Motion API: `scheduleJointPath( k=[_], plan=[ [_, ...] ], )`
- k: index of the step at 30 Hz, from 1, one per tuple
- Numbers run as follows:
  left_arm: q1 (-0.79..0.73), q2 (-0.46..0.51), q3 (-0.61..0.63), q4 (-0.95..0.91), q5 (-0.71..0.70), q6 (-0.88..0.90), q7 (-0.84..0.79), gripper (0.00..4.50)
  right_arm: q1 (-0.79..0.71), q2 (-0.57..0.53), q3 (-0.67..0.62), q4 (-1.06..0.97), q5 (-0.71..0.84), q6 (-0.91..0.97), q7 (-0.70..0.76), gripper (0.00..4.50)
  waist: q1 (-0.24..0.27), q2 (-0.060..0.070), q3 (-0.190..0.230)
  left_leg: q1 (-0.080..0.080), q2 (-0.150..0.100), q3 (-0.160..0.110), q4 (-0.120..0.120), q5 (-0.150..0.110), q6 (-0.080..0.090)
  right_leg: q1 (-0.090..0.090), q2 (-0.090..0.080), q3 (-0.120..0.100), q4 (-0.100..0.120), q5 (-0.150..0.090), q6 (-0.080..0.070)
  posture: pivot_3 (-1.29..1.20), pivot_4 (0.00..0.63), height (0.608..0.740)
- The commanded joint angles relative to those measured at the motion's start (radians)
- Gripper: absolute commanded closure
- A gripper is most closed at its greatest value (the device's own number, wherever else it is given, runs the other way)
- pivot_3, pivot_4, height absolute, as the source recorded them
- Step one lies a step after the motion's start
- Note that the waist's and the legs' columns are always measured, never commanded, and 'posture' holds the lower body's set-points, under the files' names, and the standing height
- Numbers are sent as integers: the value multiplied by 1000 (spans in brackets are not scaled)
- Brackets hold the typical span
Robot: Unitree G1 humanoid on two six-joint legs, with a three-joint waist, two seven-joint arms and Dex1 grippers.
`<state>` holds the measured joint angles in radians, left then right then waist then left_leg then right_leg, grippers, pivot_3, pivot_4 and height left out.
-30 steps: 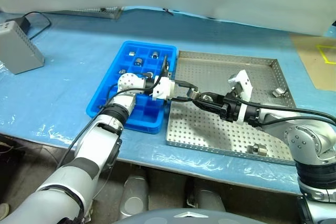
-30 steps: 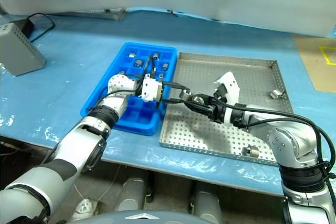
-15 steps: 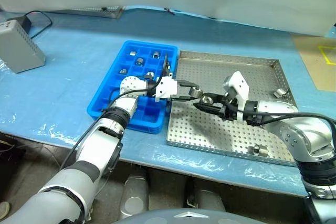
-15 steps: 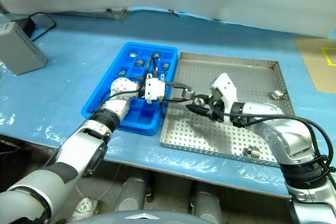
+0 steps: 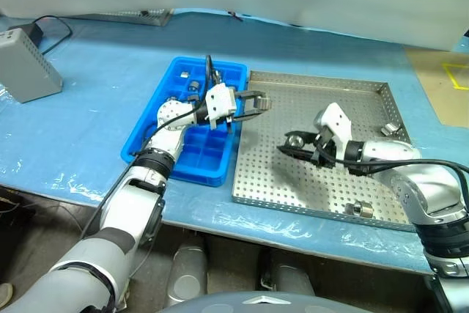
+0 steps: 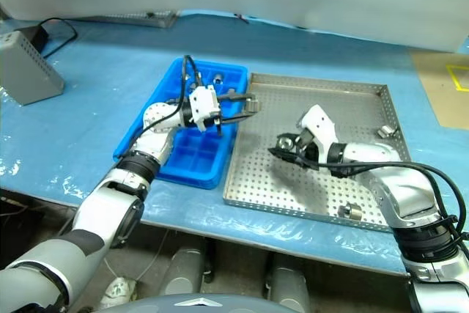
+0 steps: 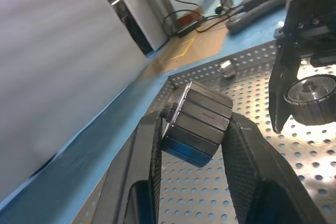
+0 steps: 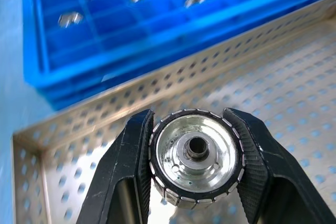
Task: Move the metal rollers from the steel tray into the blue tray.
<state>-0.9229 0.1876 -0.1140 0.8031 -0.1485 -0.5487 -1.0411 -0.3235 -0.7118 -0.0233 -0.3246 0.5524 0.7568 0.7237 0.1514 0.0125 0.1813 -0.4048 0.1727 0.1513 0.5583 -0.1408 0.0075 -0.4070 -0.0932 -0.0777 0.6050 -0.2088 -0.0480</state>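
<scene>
You had a table draped in blue sheeting (image 5: 88,115), a grey box (image 5: 26,71) with a black cable (image 5: 51,23) at its far left, brown board (image 5: 440,86) at right.

Both arms wear smooth silver-grey shells with black joint bands; black cables loop along the forearms; white wrist housings carry each gripper's (image 5: 253,102) two ribbed black fingers (image 8: 131,150).

**Hidden, cropped or unclear**

The bright blue compartmented plastic tray (image 5: 157,133) is partly covered by the left arm, centre-left of frame, hiding several cells. The small silver pieces in its upper cells (image 5: 185,74) are too small to identify. The grey perforated box (image 5: 26,67) is cropped at the left edge.
</scene>
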Motion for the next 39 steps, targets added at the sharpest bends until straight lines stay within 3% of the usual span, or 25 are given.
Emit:
scheduleJointPath(
  k=[1, 11, 19, 27, 39],
  plan=[
    [8, 39, 66, -168, -82, 201, 48, 3190, -5, 38, -76, -21, 38, 27, -56, 2772, -2, 0, 0, 0, 0, 0, 0, 0, 0, 0, 0, 0, 0, 0, 0, 75, 150, 740],
    [151, 229, 260, -501, -297, 884, 215, 3190, 28, 152, -38, -17, 5, 11, -135, 2772, -7, 0, 0, 0, 0, 0, -1, 0, 0, -2, 0, 0, 1, -1, -2, 125, 150, 740],
    [263, 310, 348, -583, -396, 1140, 271, 3190, -47, 206, 75, 37, -130, -102, -151, 2772, 3, 0, 0, 0, 0, 0, -2, 0, -1, -2, 0, 0, 0, -2, 0, 196, 150, 740],
    [386, 362, 419, -593, -407, 1161, 318, 3190, -65, 233, 108, 70, -160, -124, -117, 2772, 4, -2, 1, -1, 0, -1, -8, 1, -2, -4, 1, 0, -2, -2, -1, 224, 150, 740],
    [485, 410, 368, -593, -363, 1138, 265, 3190, -50, 247, 115, 65, -189, -120, -108, 2772, 4, -3, 2, 0, 0, -1, -10, 2, -3, -4, 0, 1, -2, -4, 1, 216, 150, 740]
  ],
)
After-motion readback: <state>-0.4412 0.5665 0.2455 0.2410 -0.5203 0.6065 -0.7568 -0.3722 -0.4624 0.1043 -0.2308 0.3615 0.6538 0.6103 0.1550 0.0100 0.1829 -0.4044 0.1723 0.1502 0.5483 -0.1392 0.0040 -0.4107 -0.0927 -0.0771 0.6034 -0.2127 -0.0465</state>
